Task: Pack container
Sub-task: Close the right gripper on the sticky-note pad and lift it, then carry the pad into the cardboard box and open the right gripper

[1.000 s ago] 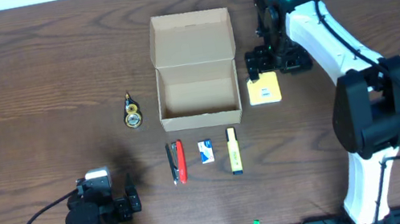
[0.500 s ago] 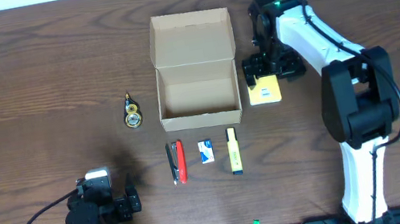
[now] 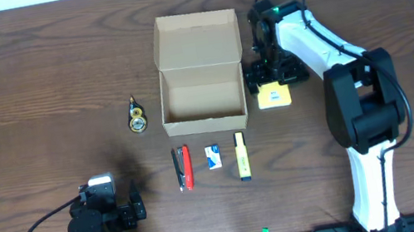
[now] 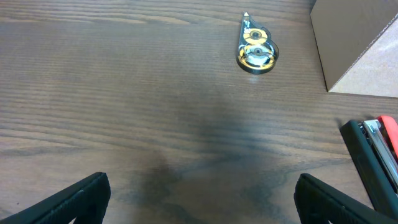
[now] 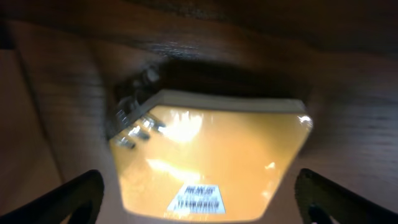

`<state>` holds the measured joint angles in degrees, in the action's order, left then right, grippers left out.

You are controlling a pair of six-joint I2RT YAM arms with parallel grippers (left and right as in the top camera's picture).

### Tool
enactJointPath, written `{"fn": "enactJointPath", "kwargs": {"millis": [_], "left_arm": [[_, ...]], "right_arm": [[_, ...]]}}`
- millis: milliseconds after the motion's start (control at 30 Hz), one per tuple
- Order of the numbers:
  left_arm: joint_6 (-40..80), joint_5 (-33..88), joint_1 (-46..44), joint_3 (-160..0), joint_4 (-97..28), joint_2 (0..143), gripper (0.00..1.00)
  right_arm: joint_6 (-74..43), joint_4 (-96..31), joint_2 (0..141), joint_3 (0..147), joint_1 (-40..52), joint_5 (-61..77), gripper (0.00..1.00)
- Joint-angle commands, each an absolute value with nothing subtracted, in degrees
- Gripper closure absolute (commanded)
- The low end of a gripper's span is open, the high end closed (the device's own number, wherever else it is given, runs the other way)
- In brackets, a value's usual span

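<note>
White right arm extends far and bends left; right gripper [image 3: 269, 82] points down, fingers spread over yellow pad [image 3: 276, 99]; container [image 3: 196, 40] just left of it

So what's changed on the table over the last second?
The right gripper moved left and a little nearer, over the yellow pad toward the container, and its arm swung left with it. Its jaws are open above the pad, nothing gripped. The left gripper, tape dispenser, stapler, small blue packet and highlighter stayed put.
</note>
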<state>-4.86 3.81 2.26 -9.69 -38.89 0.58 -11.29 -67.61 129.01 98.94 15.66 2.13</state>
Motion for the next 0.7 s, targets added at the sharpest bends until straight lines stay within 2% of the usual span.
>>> {"fn": "enactJointPath", "kwargs": {"millis": [0, 33, 100, 233, 333, 667], "left_arm": [[-4.69, 2.96, 2.7, -9.15, -39.11, 0.21, 0.05], [-4.69, 2.96, 2.7, -9.15, -39.13, 0.21, 0.05], [-4.69, 2.96, 2.7, -9.15, -39.11, 0.21, 0.05], [-4.69, 2.96, 2.7, -9.15, -39.13, 0.21, 0.05], [-4.69, 2.96, 2.7, -9.15, -39.13, 0.21, 0.05], [-4.69, 2.96, 2.7, -9.15, -39.11, 0.21, 0.05]], "right_arm": [[-10.66, -67.44, 131.5, 99.37, 16.16, 1.13, 0.12], [-10.66, -67.44, 131.61, 99.37, 16.16, 0.71, 0.18], [-10.68, -67.0, 131.61, 99.37, 16.16, -0.58, 0.44], [-10.66, -67.59, 131.59, 99.37, 16.1, -1.74, 0.67], [-10.66, -69.08, 131.57, 99.37, 16.05, -1.74, 0.74], [-10.66, -74.08, 128.09, 99.37, 16.08, -1.72, 0.79]]}}
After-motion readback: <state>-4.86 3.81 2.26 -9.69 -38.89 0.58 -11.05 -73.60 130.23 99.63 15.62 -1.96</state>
